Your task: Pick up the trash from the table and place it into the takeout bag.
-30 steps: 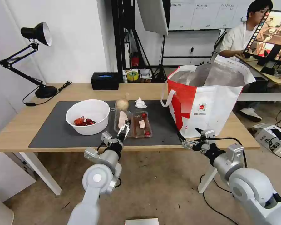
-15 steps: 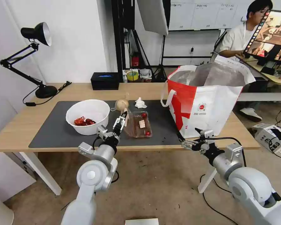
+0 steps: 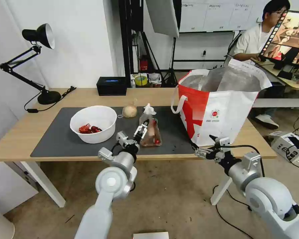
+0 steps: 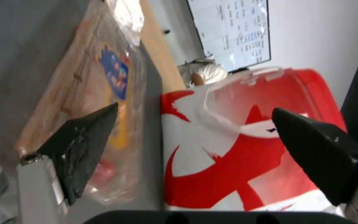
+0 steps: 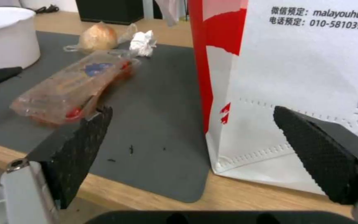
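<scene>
On the table, the clear hinged tray lies on the dark mat with its left half tipped up, partway over the right half. My left gripper is open right beside it, one finger against the tray. A white bowl with red scraps, a beige wrapped lump and a crumpled tissue sit on the mat. The takeout bag stands open to the right. My right gripper hovers open at the bag's front corner, the tray off to its side.
A black desk lamp stands at the table's far left and a black tissue box at its back edge. A desk with a monitor is behind the bag. A white box lies on the floor at right.
My left gripper swung right and tipped the tray's open left half up, partway over toward the right half. The right arm has barely moved.
</scene>
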Tool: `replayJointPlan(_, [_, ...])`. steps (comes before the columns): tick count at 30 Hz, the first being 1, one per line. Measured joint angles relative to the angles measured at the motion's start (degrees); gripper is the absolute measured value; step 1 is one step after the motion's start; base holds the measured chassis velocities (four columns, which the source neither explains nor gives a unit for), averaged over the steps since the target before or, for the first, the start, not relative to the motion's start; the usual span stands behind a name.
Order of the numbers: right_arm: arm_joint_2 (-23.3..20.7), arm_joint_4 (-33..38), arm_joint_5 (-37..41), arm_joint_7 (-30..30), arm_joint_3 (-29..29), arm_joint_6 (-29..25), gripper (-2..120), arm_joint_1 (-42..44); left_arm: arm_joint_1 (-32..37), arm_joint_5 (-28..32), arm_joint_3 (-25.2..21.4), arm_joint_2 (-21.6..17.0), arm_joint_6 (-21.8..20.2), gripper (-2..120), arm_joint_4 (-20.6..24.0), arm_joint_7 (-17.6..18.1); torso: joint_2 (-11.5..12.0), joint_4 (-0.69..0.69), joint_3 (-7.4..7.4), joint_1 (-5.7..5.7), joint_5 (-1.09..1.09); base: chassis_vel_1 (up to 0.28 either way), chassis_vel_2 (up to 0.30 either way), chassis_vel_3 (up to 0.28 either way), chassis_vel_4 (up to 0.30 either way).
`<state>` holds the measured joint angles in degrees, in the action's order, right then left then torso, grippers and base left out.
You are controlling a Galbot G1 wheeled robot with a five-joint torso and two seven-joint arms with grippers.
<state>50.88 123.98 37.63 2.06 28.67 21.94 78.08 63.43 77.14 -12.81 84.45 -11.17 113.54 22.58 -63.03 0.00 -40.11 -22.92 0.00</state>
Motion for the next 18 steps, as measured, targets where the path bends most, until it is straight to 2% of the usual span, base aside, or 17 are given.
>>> replayJointPlan(6, [0.05,0.25,0.01,-0.01,0.16,-0.01,100,0.13,-0.3,-3.09,0.49,-1.71,-0.73,100,-0.15,-0.76,0.0,0.01,0.0,0.0,0.0,0.0,0.0,0.0,0.0])
replayJointPlan(9, [0.14,0.26,0.03,-0.01,0.15,-0.05,100,0.0,-0.66,-9.17,1.35,-4.41,-1.13,95,-0.72,-4.06,0.0,0.0,0.0,0.0,-0.01,0.0,0.0,0.0,0.0])
replayJointPlan(10, [0.14,0.26,0.03,-0.01,0.15,-0.05,100,0.0,-0.66,-9.17,1.35,-4.41,-1.13,95,-0.72,-4.06,0.0,0.0,0.0,0.0,-0.01,0.0,0.0,0.0,0.0])
replayJointPlan(12, [0.22,0.11,0.16,0.0,-0.06,-0.28,100,-0.3,-1.37,-14.97,1.88,-6.74,-1.13,87,-1.5,-7.75,0.0,0.0,0.0,0.0,-0.01,0.0,0.0,0.0,0.0])
replayJointPlan(13, [0.22,0.11,0.16,0.0,-0.06,-0.28,100,-0.3,-1.37,-14.97,1.88,-6.74,-1.13,87,-1.5,-7.75,0.0,0.0,0.0,0.0,-0.01,0.0,0.0,0.0,0.0])
replayJointPlan(16, [0.33,-0.41,2.69,0.11,-0.54,-1.56,100,-0.87,-3.59,-26.33,2.64,-12.42,-0.76,70,-3.43,-15.29,0.0,0.01,0.0,0.0,-0.01,0.0,0.0,0.0,0.0])
replayJointPlan(17, [0.33,-0.41,2.69,0.11,-0.54,-1.56,100,-0.87,-3.59,-26.33,2.64,-12.42,-0.76,70,-3.43,-15.29,0.0,0.01,0.0,0.0,-0.01,0.0,0.0,0.0,0.0])
replayJointPlan(18, [0.42,-0.69,3.92,0.13,-0.72,-2.11,100,-1.09,-4.65,-30.44,3.3,-14.95,-0.22,64,-4.56,-18.44,0.0,0.01,0.0,0.0,-0.01,0.0,0.0,0.0,0.0])
